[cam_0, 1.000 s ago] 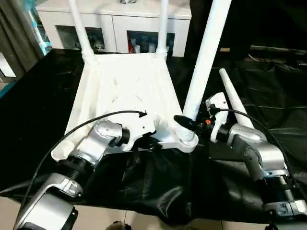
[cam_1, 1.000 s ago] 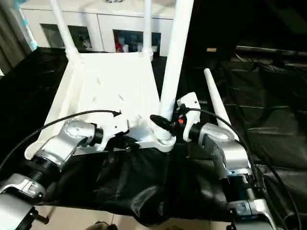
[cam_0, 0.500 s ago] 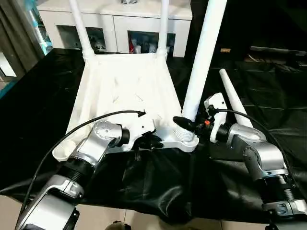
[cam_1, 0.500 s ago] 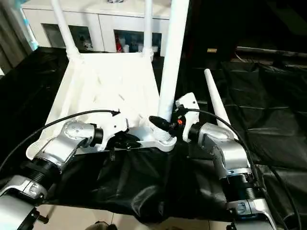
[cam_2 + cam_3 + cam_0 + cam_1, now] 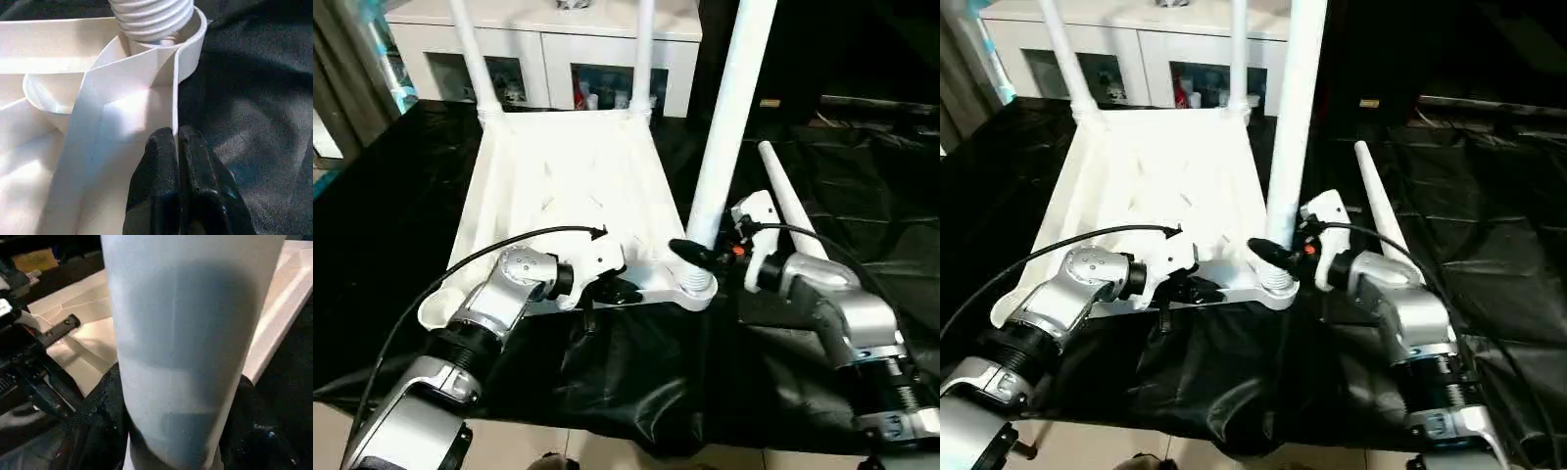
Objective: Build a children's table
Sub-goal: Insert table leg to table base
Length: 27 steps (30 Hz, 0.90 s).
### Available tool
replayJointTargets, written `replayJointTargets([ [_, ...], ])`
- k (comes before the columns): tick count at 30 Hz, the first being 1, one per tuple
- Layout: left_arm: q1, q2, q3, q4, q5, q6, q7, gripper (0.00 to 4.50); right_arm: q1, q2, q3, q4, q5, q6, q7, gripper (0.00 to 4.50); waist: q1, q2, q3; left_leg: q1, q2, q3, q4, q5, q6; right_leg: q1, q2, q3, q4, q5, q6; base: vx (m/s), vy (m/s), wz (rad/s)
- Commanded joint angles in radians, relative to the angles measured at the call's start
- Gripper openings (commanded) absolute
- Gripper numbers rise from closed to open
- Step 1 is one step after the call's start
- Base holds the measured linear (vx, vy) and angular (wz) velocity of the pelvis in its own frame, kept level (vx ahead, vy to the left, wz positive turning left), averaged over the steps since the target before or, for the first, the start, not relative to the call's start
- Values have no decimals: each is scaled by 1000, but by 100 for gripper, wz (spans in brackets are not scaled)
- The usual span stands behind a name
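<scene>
Overall, a black sheet covered the work surface, and the tabletop lay on it upside down, ribbed underside up. A white cabinet with glass doors stood beyond the tabletop's far edge.

Two legs stood upright in the two far corner sockets. A third leg stood upright in the near corner socket on the robot's right, its threaded end visible at the socket in the left wrist view. The fourth leg lay loose on the sheet, just behind the right gripper and apart from the tabletop.

Left gripper: jaws pinched closed on the thin raised rim of the tabletop at its near edge, one finger on each face of the rim. The socket with the third leg sat just ahead of the fingertips along that rim. The near corner socket on the robot's left held nothing and lay on the other side of this gripper.

Right gripper: jaws part open around the base of the third leg, just above the socket; one black finger crossed in front of the leg. In the right wrist view the leg stood directly between the fingers, gripped on both sides.
</scene>
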Motion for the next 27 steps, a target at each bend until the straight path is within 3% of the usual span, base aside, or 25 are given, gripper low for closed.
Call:
replayJointTargets([
  [1,-8,11,-12,27,29,11,6,0,4,-8,12,25,-19,19,2,193,7,-8,-74,35,58,-37,-70,-250,2,37,-67,46,-76,-219,-220,0,0,0],
  [7,-20,3,-4,33,23,18,0,0,5,-15,18,23,-12,49,13,193,6,-8,-72,39,59,-40,-74,-291,-17,35,-67,45,-82,-281,-206,0,0,0],
  [9,-36,1,1,54,21,9,-8,0,8,-31,23,12,1,90,32,193,7,-5,-74,40,59,-40,-73,-289,-19,35,-67,45,-82,-271,-205,0,0,0],
  [13,-47,0,2,63,18,6,-14,0,6,-36,21,13,4,98,38,192,6,-7,-74,35,58,-41,-73,-280,-17,38,-67,44,-79,-249,-211,0,0,0],
  [21,-61,1,4,76,17,1,-24,0,-4,-38,16,20,0,104,42,191,7,-7,-74,38,60,-40,-74,-289,-20,36,-68,44,-80,-252,-218,0,0,0],
  [27,-74,0,9,94,16,-8,-35,0,-35,11,-39,101,37,75,23,191,9,-4,-73,39,60,-42,-75,-304,-28,36,-70,44,-82,-268,-221,0,0,0],
])
